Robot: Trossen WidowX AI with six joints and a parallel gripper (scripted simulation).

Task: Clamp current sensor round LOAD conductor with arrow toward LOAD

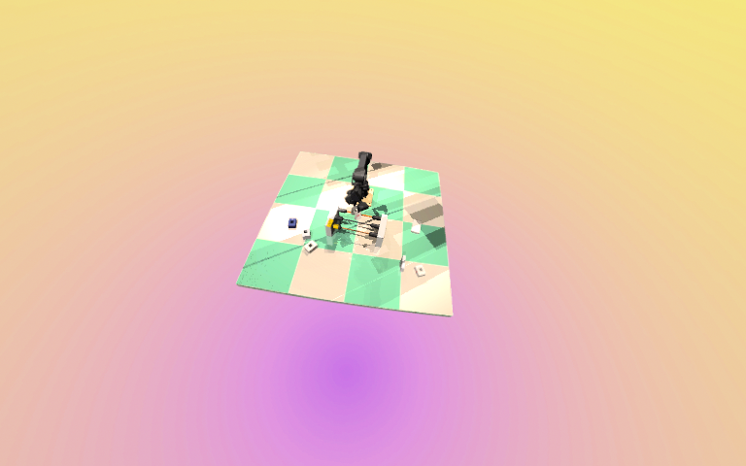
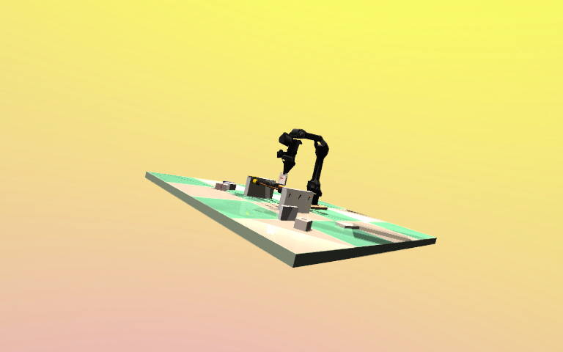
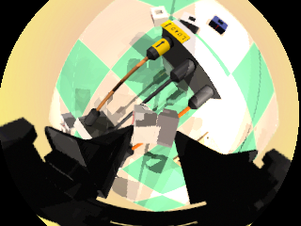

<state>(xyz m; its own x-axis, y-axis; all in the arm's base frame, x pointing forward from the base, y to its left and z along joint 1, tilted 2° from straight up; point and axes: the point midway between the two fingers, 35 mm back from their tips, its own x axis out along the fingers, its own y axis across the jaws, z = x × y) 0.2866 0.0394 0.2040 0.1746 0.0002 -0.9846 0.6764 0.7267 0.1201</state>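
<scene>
My gripper [image 2: 285, 172] [image 3: 154, 131] is shut on the pale grey split-core sensor [image 2: 282, 180] [image 3: 167, 128], held above the table. The sensor's two halves look spread apart in the wrist view; a small red mark shows on its face in the exterior view. It hangs over the orange conductor [image 3: 184, 111], clear of the LOAD conductor. The copper-coloured LOAD conductor [image 3: 125, 75] runs from a yellow sleeve [image 3: 159, 48] with a black arrow, beside the yellow LOAD label [image 3: 175, 32]. A black conductor [image 3: 157, 90] lies between them. The direction of the sensor's arrow cannot be told.
Two upright panels [image 2: 259, 189] [image 2: 296, 199] carry the conductor ends. A dark blue block [image 1: 291, 222] [image 3: 218, 24] and white blocks [image 1: 311, 246] [image 3: 159, 16] lie beyond the LOAD end. More pale blocks [image 1: 420, 270] [image 1: 416, 228] lie on the opposite side.
</scene>
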